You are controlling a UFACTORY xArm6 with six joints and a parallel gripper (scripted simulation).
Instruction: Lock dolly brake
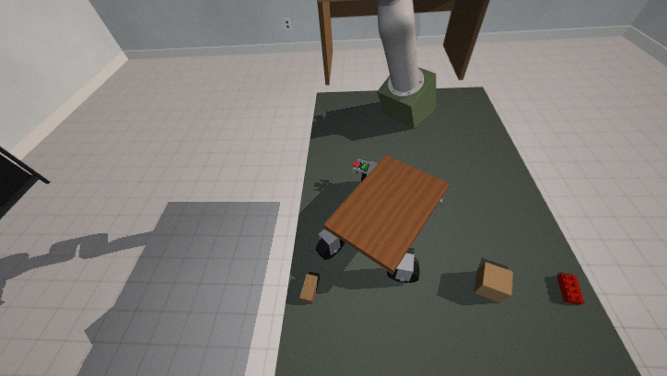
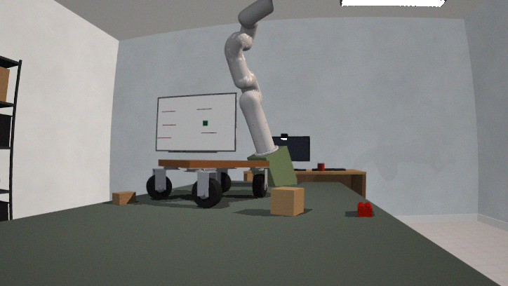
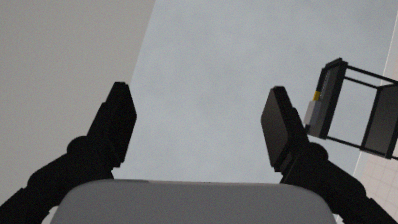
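Note:
The dolly (image 1: 388,211) has a brown wooden deck on four black casters and stands on the dark green mat; it also shows in the exterior view (image 2: 212,164). At its far left corner, the brake pedal (image 1: 362,165) shows a red end and a green end side by side. The arm rises from its green base (image 1: 408,99) and leaves the top of the top and exterior views. My gripper (image 3: 199,100) shows only in the wrist view. Its fingers are wide open with nothing between them. It points at a grey wall, high above the dolly.
A small wooden block (image 1: 309,287) lies front left of the dolly. A tan cube (image 1: 494,281) and a red toy brick (image 1: 570,287) lie front right. A wooden desk stands behind the base. A black shelf (image 3: 352,107) is at the left wall.

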